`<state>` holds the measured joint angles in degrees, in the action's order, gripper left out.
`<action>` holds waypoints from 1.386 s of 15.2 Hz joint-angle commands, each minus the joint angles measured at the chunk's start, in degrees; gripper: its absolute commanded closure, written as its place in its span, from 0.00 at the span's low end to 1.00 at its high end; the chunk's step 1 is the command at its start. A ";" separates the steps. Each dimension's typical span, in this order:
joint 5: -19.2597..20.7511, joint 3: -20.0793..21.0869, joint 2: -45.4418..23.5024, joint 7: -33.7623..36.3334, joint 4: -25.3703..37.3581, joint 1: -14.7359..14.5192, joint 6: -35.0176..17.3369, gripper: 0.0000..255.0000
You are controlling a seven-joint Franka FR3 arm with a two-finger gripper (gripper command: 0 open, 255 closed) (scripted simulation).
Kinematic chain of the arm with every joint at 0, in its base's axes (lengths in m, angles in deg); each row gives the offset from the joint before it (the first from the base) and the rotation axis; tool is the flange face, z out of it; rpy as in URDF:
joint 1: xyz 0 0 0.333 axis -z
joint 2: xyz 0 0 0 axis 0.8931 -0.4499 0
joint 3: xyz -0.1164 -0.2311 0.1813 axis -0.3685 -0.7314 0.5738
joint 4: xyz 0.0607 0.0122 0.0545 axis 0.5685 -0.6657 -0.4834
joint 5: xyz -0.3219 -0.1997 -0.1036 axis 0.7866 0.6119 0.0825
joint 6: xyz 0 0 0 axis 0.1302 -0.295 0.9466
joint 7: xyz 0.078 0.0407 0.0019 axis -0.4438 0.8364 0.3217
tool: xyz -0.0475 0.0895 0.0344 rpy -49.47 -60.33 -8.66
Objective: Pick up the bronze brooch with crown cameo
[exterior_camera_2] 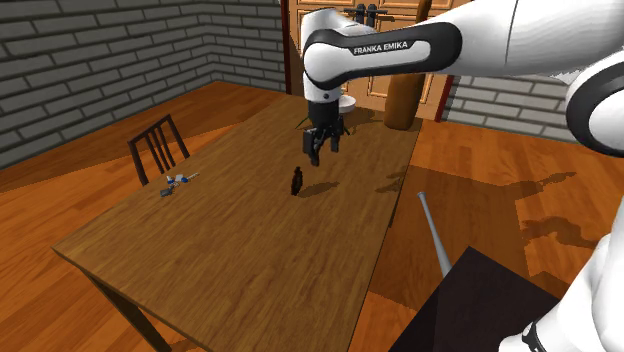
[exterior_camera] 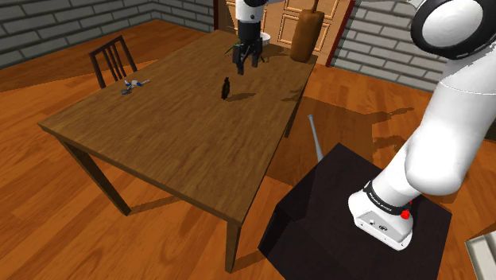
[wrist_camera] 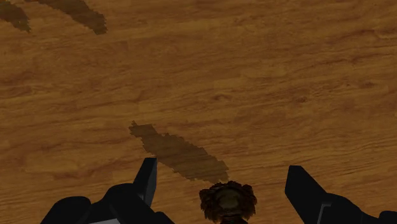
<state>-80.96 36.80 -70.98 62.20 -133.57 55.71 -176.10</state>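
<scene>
Nearest, the tool hangs released, fingers spread, above the counter. The brooch stands upright between them, untouched, near the counter's middle; the spread appears set to straddle it.

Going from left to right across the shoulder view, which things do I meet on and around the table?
chair → small blue-grey object → brooch → tall brown object

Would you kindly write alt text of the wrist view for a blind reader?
The open black tool hovers over a wooden table, its fingers either side of the bronze brooch, not touching it. A dark shadow stretches from the brooch across the wood.
</scene>
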 commanded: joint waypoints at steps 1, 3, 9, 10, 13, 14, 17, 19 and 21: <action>0.26 0.45 -5.84 -0.71 6.95 -0.46 2.07 0.00; 0.61 0.89 -12.01 -1.33 14.91 -1.02 4.82 0.00; 1.22 1.45 -22.45 -2.30 27.16 -2.06 8.06 0.00; 1.22 1.45 -22.37 -2.32 26.27 -2.05 7.24 0.00; 1.21 1.44 -22.23 -2.37 23.73 -2.03 4.84 0.00; 1.21 1.44 -22.23 -2.38 23.28 -2.02 4.40 0.00; 1.21 1.44 -22.30 -2.38 23.44 -2.02 4.48 1.00; 1.21 1.44 -22.30 -2.37 23.44 -2.03 4.49 1.00; 1.21 1.43 -22.27 -2.40 23.40 -2.01 4.48 1.00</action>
<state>-79.73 38.22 -93.19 59.82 -110.12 53.71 -171.62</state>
